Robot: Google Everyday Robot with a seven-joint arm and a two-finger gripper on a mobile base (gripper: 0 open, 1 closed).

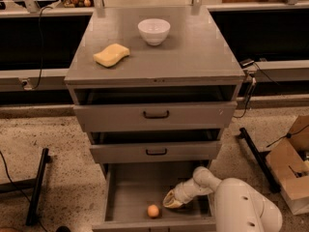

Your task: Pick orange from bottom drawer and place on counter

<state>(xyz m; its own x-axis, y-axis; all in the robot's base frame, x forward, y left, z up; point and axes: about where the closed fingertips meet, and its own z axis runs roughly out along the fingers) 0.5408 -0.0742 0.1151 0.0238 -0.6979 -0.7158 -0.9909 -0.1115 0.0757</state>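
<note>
The orange lies on the floor of the pulled-out bottom drawer, close to its front edge and about midway across. Your tool is lowered inside the same drawer, just beside the orange, on its right in this view and slightly farther from the drawer front. The orange sits free on the drawer floor, outside the tool's grasp; you cannot tell how far the tool is open. The white arm enters from the lower right. On the worktop above stand a white bowl and a yellow sponge.
</note>
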